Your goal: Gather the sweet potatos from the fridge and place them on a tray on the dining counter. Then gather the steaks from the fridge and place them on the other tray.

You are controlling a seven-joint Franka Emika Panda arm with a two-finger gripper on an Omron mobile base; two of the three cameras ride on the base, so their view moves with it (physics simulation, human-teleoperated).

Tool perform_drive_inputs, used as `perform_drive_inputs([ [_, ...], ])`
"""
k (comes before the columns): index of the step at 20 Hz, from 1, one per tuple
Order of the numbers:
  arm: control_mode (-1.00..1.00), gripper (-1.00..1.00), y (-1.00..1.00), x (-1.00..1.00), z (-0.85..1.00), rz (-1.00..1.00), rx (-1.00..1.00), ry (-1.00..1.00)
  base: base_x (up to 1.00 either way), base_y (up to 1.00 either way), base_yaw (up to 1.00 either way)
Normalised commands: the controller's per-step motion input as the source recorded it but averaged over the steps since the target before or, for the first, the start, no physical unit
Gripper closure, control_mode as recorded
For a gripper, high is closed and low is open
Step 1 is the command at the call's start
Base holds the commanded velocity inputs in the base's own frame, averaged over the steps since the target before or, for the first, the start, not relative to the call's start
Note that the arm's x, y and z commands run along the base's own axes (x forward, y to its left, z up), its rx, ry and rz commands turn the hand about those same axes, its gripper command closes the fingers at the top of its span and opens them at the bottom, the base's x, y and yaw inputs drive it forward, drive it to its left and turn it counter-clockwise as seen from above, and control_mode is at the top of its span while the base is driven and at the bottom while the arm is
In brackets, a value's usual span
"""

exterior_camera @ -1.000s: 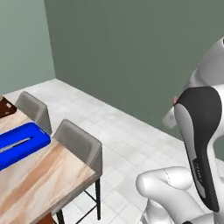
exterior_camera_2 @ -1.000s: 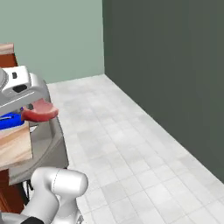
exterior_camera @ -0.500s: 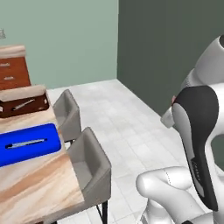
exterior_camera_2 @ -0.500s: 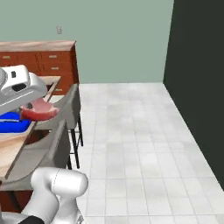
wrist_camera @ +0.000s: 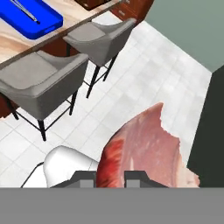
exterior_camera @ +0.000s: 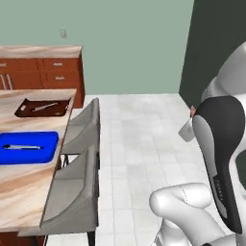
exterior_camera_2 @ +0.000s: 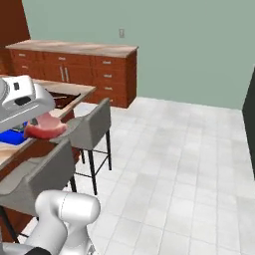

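Observation:
My gripper (exterior_camera_2: pixel 42 122) is shut on a steak (exterior_camera_2: pixel 46 129), a pink marbled slab that hangs from the fingers beside the dining counter (exterior_camera: pixel 21 190). In the hand view the steak (wrist_camera: pixel 148 148) fills the lower right between my gripper's (wrist_camera: pixel 110 177) dark tips. On the counter lies the bright blue tray (exterior_camera: pixel 26 147) with a thin grey utensil in it. The dark brown tray (exterior_camera: pixel 42 108) sits beyond it, also holding a utensil. Both show from the right too: blue tray (exterior_camera_2: pixel 12 137), brown tray (exterior_camera_2: pixel 62 99). The sweet potatos are out of view.
Two grey stools (exterior_camera: pixel 82 129) (exterior_camera: pixel 72 192) stand along the counter's edge, between me and the trays. A red-brown drawer-fronted wall counter (exterior_camera_2: pixel 94 69) runs along the green back wall. A tall dark surface (exterior_camera: pixel 216 38) rises at the right. Pale floor tiles (exterior_camera_2: pixel 174 164) lie open.
The whole scene has swung across both base views, so the base has turned: the counter and both trays have shifted, and more of the wall counter has come into view. The steak stays gripped.

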Motion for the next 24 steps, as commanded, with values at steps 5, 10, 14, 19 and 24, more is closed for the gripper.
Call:
perform_drive_inputs([
  [5,1.00,1.00,0.00,0.00,0.00,0.00,0.00,0.00,0.63,-0.61,0.65],
  [10,1.00,1.00,0.00,0.00,0.00,0.00,0.00,0.00,0.64,-0.46,0.71],
  [14,1.00,1.00,0.00,0.00,0.00,0.00,0.00,0.00,0.65,-0.46,0.71],
  [19,1.00,1.00,0.00,0.00,0.00,0.00,0.00,0.00,0.60,-0.46,0.72],
  [24,1.00,1.00,0.00,0.00,0.00,0.00,0.00,0.00,0.62,-0.36,0.74],
])
